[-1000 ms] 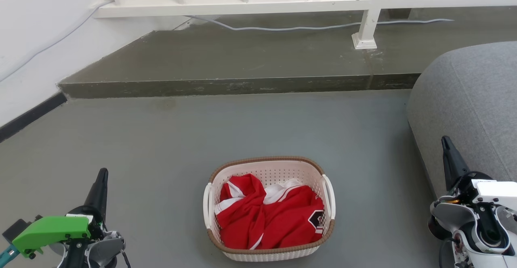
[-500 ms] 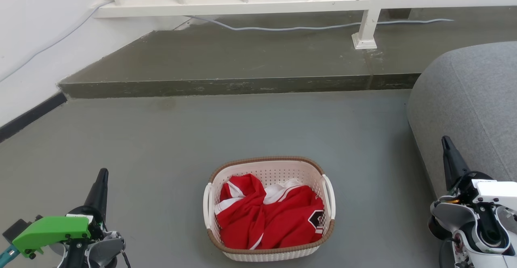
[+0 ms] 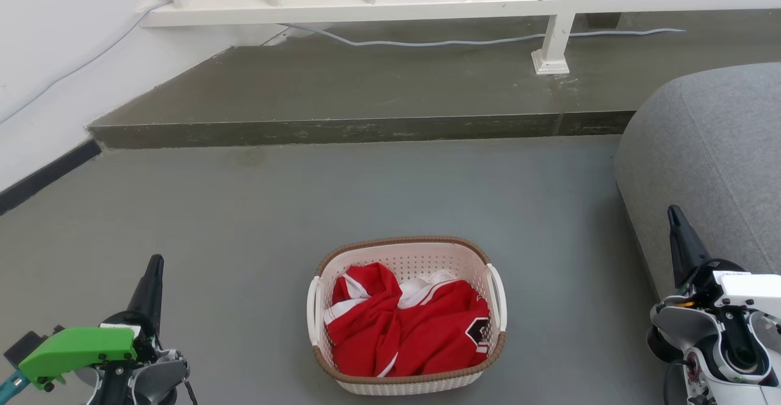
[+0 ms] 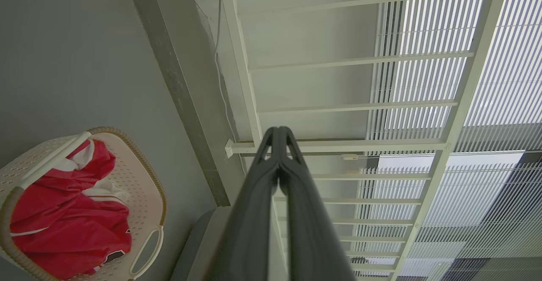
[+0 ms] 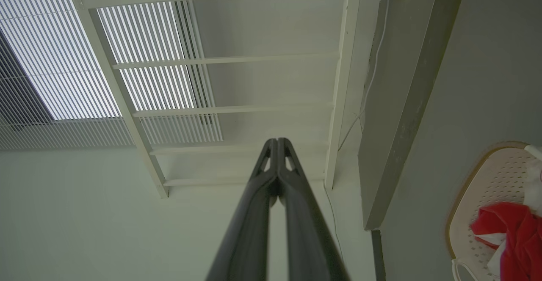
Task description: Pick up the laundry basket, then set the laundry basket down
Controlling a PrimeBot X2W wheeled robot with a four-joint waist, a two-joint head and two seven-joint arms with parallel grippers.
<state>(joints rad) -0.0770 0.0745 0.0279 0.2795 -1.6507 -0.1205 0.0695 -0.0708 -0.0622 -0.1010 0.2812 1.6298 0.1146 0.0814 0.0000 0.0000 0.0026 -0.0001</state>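
Resting on the grey floor (image 3: 366, 197), the laundry basket (image 3: 407, 260) sat between the 2 grippers and well apart from each, off to the right of the left gripper (image 3: 156, 261) and off to the left of the right gripper (image 3: 673, 211). Its 2 white side handles faced outward, 1 toward each gripper, and a crumpled red garment (image 3: 403, 332) with white trim lay inside it. In the left wrist view the left gripper (image 4: 278, 129) had its 2 dark fingers pressed together at the tips, narrow and holding nothing, with the basket (image 4: 144, 162) low to one side. The right gripper (image 5: 277, 140) was just as narrow and empty in its own wrist view, where part of the basket's rim (image 5: 474, 175) showed at the edge. A grey upholstered seat (image 3: 708, 161) stood just beside the right gripper, on its outer side. Beyond both sets of fingertips ran a raised concrete step (image 3: 341, 82) carrying a white railing (image 3: 427, 3) and a pale cable (image 3: 427, 42).
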